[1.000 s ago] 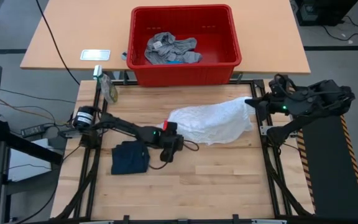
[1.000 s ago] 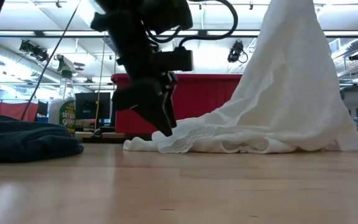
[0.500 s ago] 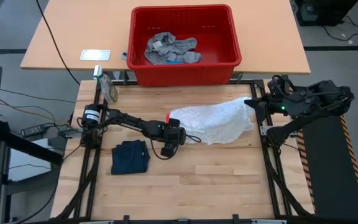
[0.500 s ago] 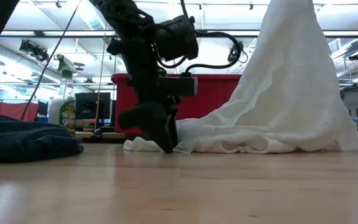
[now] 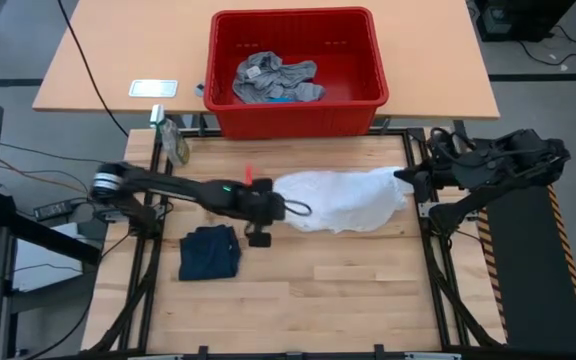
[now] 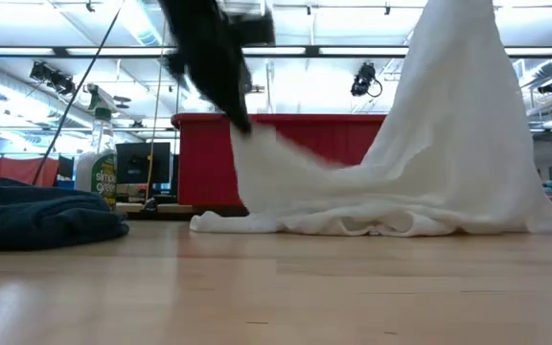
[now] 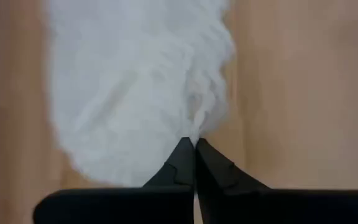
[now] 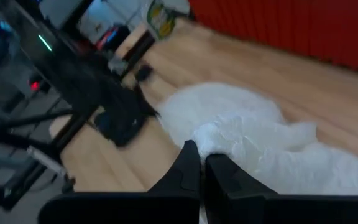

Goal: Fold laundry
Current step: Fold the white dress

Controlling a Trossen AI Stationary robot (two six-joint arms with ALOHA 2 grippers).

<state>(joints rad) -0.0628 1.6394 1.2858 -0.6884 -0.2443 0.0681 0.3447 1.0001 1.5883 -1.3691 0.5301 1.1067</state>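
Reaching low across the middle of the high view, the left arm stretches from the frame's left edge, its left end effector [image 5: 271,199] pinched tight on the near corner of the white garment [image 5: 343,198]. At centre right, the folded right arm holds the right end effector [image 5: 406,176] clamped on the garment's opposite end. A navy garment [image 5: 209,252] lies lower left on the wooden surface [image 5: 348,280].

A red plastic basket [image 5: 368,95] is set on the tan table [image 5: 108,60] beyond the left gripper, across the wooden worktop [image 5: 318,290]. A spray bottle [image 5: 175,140] is stood well off to that gripper's side, and a small white device [image 5: 153,88] is laid farther out.
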